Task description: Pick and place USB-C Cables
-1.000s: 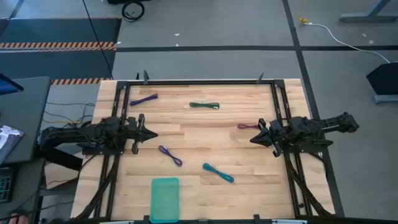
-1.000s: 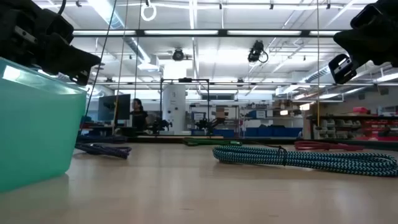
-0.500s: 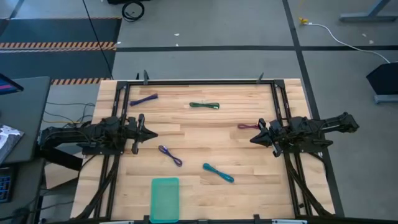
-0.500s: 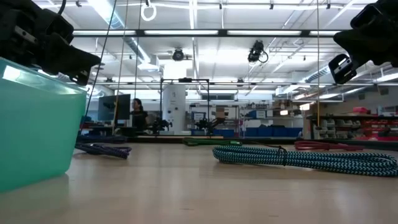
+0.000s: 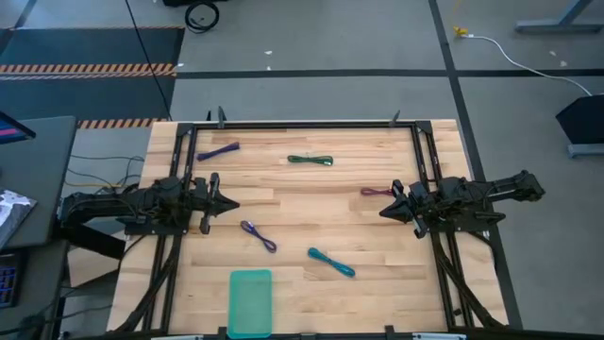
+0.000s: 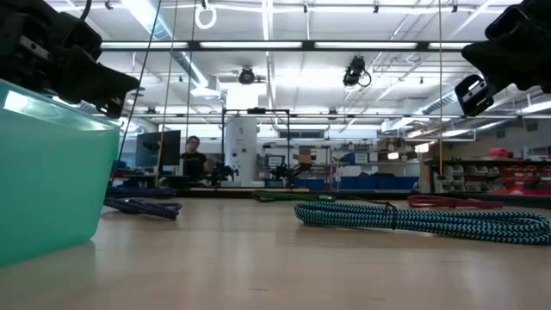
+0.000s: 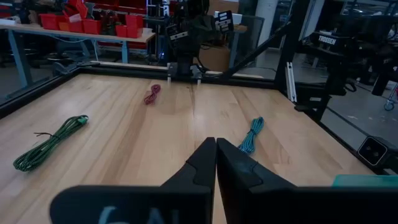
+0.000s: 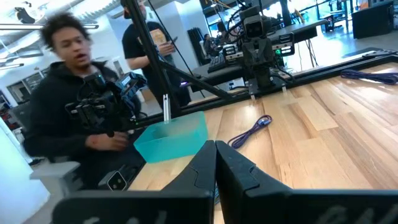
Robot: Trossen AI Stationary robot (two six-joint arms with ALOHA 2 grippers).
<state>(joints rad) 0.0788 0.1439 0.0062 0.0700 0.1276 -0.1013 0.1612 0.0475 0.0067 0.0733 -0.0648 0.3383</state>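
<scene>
Five coiled cables lie flat on the wooden table: blue-purple (image 5: 218, 150) at the far left, dark green (image 5: 310, 161) far centre, maroon (image 5: 375, 192) on the right, violet (image 5: 258, 236) and teal (image 5: 330, 263) nearer the middle. My left gripper (image 5: 234, 203) hovers shut over the table's left side, pointing right, left of the violet cable. My right gripper (image 5: 382, 212) hovers shut over the right side, pointing left, just near of the maroon cable. The left wrist view shows the green (image 7: 50, 143), maroon (image 7: 152, 94) and teal (image 7: 251, 135) cables ahead of its shut fingers (image 7: 216, 142).
A teal rectangular tray (image 5: 249, 302) stands at the table's near edge, left of centre, also large in the low view (image 6: 47, 172). A black frame (image 5: 302, 124) borders the table. A person (image 8: 74, 112) sits beyond the table's left side. Bare wood lies between the two grippers.
</scene>
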